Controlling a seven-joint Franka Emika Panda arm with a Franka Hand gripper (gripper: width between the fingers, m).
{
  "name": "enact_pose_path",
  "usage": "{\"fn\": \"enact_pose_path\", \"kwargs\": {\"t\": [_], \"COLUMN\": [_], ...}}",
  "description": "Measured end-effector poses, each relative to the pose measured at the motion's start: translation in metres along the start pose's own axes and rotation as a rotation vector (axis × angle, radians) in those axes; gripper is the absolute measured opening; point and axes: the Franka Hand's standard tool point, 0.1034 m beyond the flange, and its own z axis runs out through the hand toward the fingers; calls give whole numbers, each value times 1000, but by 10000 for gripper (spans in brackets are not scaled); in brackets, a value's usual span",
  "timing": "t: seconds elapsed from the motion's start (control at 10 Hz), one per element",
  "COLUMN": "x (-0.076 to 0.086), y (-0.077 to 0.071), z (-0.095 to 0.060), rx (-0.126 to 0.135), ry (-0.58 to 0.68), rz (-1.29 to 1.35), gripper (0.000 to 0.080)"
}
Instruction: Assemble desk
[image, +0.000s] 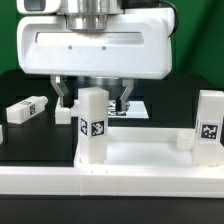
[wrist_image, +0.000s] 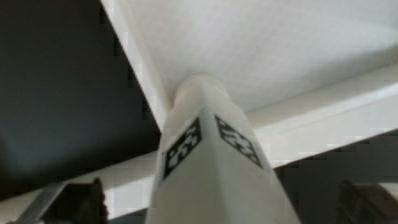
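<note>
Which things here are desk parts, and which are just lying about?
Desk parts:
- tabletop
- upright leg standing on it, also in the wrist view
- second upright leg, exterior view's right
- lying leg, exterior view's left

Not part of the job:
- white rail along the front
- black table

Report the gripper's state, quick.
Gripper: open, fingers spread on either side of the upright leg, holding nothing.
</note>
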Motion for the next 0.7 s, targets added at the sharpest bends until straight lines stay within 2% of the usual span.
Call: {"fn": "enact_pose_path", "kwargs": {"t": [0.3, 0.7], "x": [0, 1], "y": [-2, 0], "z": [0, 0], "rx": [-2, -31], "ry": [-1, -6], "rz": [-253, -524], "gripper": [648, 648]}}
